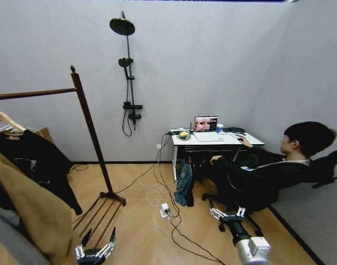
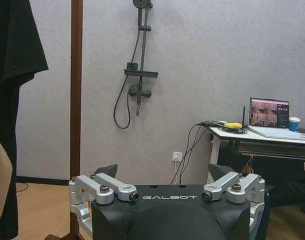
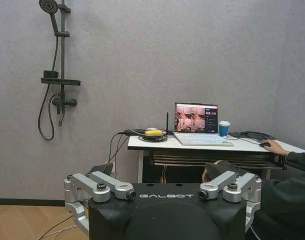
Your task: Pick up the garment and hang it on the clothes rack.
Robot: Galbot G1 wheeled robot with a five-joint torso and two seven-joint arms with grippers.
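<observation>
The garment (image 1: 33, 154), a black short-sleeved T-shirt on a light wooden hanger (image 1: 5, 120), hangs at the far left just under the top bar of the clothes rack (image 1: 91, 130), a dark reddish-brown frame with a slatted base. The hanger's hook is cut off by the picture's edge. Low in front of the rack's base, my left gripper (image 1: 99, 238) is open and holds nothing. Its wrist view has the garment (image 2: 12, 75) and the rack post (image 2: 76, 100) ahead of the open left gripper (image 2: 163, 172). My right gripper (image 1: 226, 210) (image 3: 160, 170) hangs open and bare, low at the right.
A long tan coat (image 1: 33, 218) and a grey garment (image 1: 3, 240) hang in front of the T-shirt. A person sits at a white desk (image 1: 235, 141) with a laptop. Cables and a power strip (image 1: 164, 210) lie on the wooden floor. A shower fixture (image 1: 127, 72) is on the wall.
</observation>
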